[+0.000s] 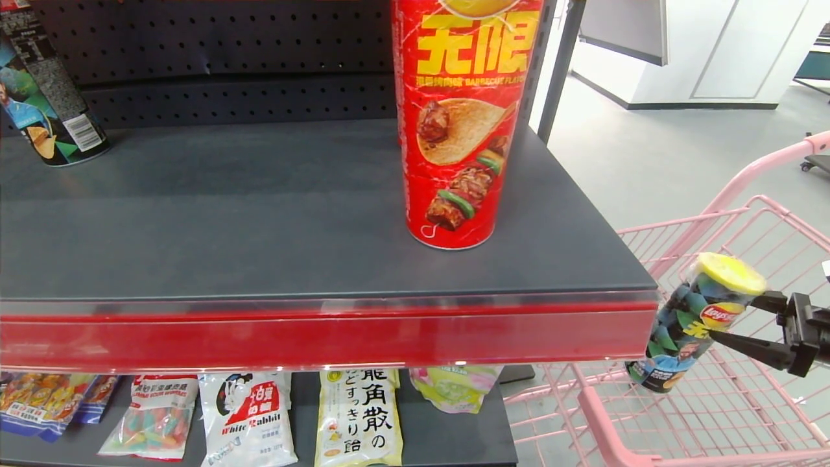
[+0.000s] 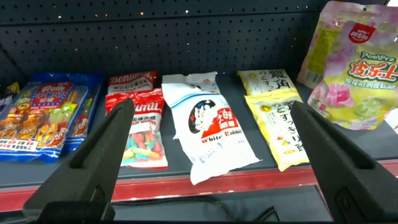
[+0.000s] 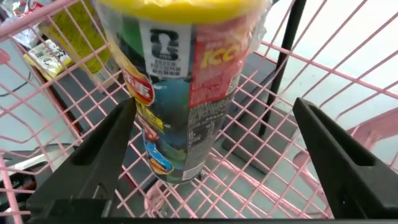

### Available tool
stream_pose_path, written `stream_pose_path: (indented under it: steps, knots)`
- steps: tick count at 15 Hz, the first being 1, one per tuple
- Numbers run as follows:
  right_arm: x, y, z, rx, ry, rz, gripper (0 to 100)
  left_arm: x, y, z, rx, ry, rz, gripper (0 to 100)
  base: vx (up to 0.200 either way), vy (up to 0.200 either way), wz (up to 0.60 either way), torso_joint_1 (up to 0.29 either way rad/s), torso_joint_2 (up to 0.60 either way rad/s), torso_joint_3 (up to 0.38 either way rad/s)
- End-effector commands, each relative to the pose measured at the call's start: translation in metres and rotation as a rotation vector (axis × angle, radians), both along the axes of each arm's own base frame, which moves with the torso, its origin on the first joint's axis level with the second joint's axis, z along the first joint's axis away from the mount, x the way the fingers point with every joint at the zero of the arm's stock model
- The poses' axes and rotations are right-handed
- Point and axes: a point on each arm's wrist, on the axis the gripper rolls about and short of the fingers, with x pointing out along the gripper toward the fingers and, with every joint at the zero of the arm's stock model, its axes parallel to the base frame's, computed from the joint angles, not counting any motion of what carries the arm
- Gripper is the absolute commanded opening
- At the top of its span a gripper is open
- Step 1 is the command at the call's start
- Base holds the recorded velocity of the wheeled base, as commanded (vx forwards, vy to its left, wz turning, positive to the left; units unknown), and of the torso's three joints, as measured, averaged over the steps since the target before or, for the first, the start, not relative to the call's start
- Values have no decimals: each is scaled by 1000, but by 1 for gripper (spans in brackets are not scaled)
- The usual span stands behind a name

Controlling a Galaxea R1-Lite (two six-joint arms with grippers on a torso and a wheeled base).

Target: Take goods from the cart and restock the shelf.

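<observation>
A blue-green chip can (image 1: 681,324) with a yellow lid stands in the pink cart (image 1: 746,207), just off the right end of the upper shelf (image 1: 259,214). My right gripper (image 1: 733,316) is open at the chip can near its lid. In the right wrist view the chip can (image 3: 186,93) sits between the two black fingers of the right gripper (image 3: 211,106), over the cart's mesh (image 3: 298,149). My left gripper (image 2: 211,104) is open and holds nothing, facing the lower shelf's candy bags.
A tall red chip can (image 1: 460,123) stands on the upper shelf at right of centre; another can (image 1: 48,104) stands at its far left. Bags lie on the lower shelf: a white one (image 2: 211,124), a gummy bag (image 2: 137,124), yellow packs (image 2: 277,118), a green pouch (image 2: 354,62).
</observation>
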Motion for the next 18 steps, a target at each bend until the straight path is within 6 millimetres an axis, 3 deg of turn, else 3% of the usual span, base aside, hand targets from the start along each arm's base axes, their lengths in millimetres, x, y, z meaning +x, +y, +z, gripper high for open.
stream_pose_path:
  steps: [1,4,8,12,18]
  knots:
    - [-5,10,6,-6,-9,19,100,0,0,0,0,1,0,100,0,0,0,0,0,0]
    - [-7,35,8,-3,-6,91,100,0,0,0,0,1,0,100,0,0,0,0,0,0]
    - [-5,51,2,16,20,149,100,0,0,0,0,1,0,100,0,0,0,0,0,0]
    - [-3,50,-3,25,35,149,100,0,0,0,0,1,0,100,0,0,0,0,0,0]
    - [6,33,-16,59,47,123,100,0,0,0,0,1,0,100,0,0,0,0,0,0]
